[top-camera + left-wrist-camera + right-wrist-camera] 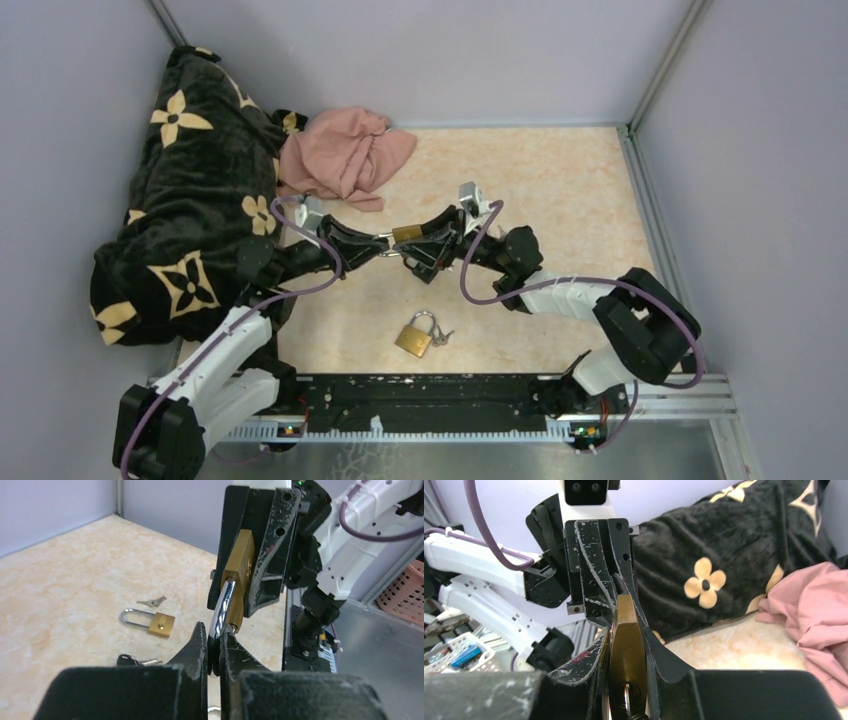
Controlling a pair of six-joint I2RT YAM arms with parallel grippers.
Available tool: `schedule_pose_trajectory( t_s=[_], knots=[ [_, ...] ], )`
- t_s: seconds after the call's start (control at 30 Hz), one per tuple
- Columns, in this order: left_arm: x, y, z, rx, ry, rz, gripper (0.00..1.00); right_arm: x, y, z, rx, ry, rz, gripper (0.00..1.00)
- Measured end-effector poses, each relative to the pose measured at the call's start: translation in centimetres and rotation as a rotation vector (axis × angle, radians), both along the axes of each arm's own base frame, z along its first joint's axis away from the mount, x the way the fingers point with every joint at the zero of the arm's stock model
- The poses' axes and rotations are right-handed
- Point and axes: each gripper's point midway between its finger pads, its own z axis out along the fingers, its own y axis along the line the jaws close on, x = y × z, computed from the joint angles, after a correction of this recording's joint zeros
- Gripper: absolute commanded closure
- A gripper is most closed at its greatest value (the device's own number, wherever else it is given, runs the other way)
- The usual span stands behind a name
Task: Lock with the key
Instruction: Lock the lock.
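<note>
A brass padlock (406,233) hangs in the air over the middle of the table, held between both grippers. My left gripper (215,630) is shut on its silver shackle (222,605). My right gripper (626,630) is shut on the brass body (626,645), one finger on each flat side. In the right wrist view the empty keyhole shows on the body's near end. From above, the left gripper (382,241) and right gripper (425,240) meet tip to tip at the lock.
A second brass padlock (415,337) lies on the table near the arm bases, with small keys (441,335) beside it. A small black padlock with silver keys beside it lies nearer the left gripper. A black flowered blanket (190,190) and a pink cloth (345,155) fill the far left.
</note>
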Motion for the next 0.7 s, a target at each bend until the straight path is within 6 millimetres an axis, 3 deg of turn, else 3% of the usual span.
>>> schedule_pose_trajectory(
  t_s=[0.2, 0.33, 0.53, 0.7],
  knots=[
    [1.1, -0.5, 2.1, -0.018, -0.043, 0.026, 1.0, 1.1, -0.2, 1.4, 0.089, -0.014, -0.055, 1.0],
    [1.2, -1.3, 2.1, -0.021, -0.053, 0.046, 1.0, 1.4, -0.3, 2.1, 0.129, -0.02, -0.064, 1.0],
    [3.2, -2.0, 2.1, -0.011, -0.072, 0.13, 1.0, 2.9, -0.6, 2.4, 0.141, -0.015, -0.112, 1.0],
    [4.2, -2.4, 3.2, -0.004, -0.104, 0.157, 1.0, 3.8, -1.1, 3.1, 0.171, -0.026, -0.163, 1.0]
  ],
)
